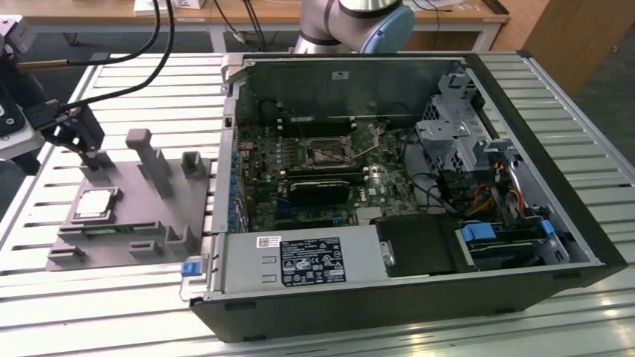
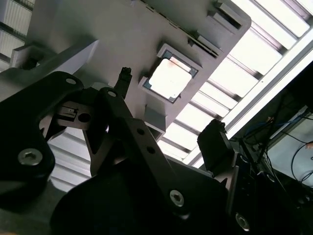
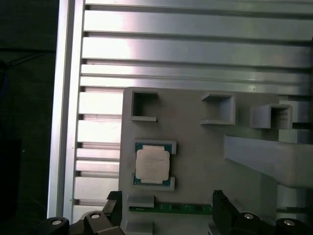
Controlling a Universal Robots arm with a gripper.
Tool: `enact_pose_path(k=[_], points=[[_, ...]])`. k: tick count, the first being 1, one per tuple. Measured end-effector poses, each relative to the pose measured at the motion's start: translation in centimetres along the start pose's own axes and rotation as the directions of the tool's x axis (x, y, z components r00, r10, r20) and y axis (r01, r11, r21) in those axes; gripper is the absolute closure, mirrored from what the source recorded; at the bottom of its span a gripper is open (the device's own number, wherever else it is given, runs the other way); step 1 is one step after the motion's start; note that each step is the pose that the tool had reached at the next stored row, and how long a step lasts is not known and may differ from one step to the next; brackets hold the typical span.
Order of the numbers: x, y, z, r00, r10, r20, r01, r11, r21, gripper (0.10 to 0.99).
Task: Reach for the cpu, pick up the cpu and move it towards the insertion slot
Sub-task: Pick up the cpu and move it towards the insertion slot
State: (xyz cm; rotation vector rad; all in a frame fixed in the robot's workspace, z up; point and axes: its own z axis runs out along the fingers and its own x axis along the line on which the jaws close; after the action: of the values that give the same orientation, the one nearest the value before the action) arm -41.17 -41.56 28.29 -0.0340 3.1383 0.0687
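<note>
The cpu is a small silvery square chip lying flat in a recess of the grey fixture plate, at the exterior view's left. My gripper hangs just above the plate, a little behind the cpu, apart from it. Both wrist views show the cpu between and beyond my spread fingers, with the gripper open and holding nothing. The insertion slot is the square metal-framed socket on the green motherboard inside the open computer case.
Tall grey fixture posts rise from the plate beside the gripper. The case wall stands between plate and motherboard. A black card, power supply and drive cage crowd the case. Cables trail to the gripper over the slatted table.
</note>
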Motion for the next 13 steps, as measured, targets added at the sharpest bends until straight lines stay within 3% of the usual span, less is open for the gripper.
enact_pose_path(k=[13], points=[[0.01,-0.06,1.26,1.0,0.0,0.0,0.0,1.0,0.0,0.267]])
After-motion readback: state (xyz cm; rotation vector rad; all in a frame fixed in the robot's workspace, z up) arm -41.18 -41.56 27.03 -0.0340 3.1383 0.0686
